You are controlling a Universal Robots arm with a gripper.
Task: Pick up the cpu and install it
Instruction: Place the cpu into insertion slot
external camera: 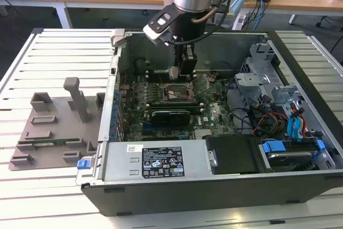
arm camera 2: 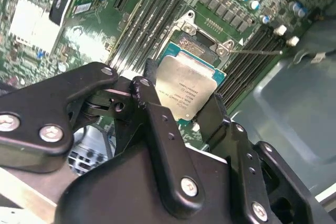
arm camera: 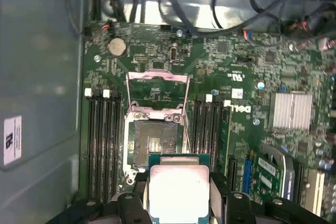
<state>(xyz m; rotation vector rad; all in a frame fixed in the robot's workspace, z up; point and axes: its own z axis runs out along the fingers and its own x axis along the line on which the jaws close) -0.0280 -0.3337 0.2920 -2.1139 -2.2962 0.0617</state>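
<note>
The cpu [arm camera 2: 190, 88] is hanging in the gripper [arm camera 2: 181, 93], pale metal top facing the camera. It is being pinched by two opposite edges between the black fingers [arm camera 2: 152, 98], so the gripper is closed on it, not spread. In the first wrist view the cpu [arm camera: 178, 188] is covering one edge of the open socket [arm camera: 152, 148], not centred over it. It looks to be above the socket, not seated, though the gap is hard to judge.

The hinged metal frame [arm camera: 157, 90] is standing swung back off the socket, and the thin lever rod [arm camera 2: 257, 52] is sticking out to one side. Memory slots [arm camera: 102, 140] are running along both sides of the socket on the green motherboard [arm camera: 236, 61]. In the exterior view the arm is reaching down into the open computer case [external camera: 300, 52], which is lying on the slatted tabletop [external camera: 53, 52] with a grey tray [external camera: 48, 132] beside it.

Risks, as I'm judging them:
- The cpu is sitting offset, so lowering it unaligned could be bending socket pins.
- The edge pinch is narrow, so the chip could be slipping or tilting and landing corner-first.
- Rotation isn't checkable here, and a wrong notch match would be stopping it from seating.
- The fingers are passing close to the socket rim, so a finger could be bumping it or the slot latches.
</note>
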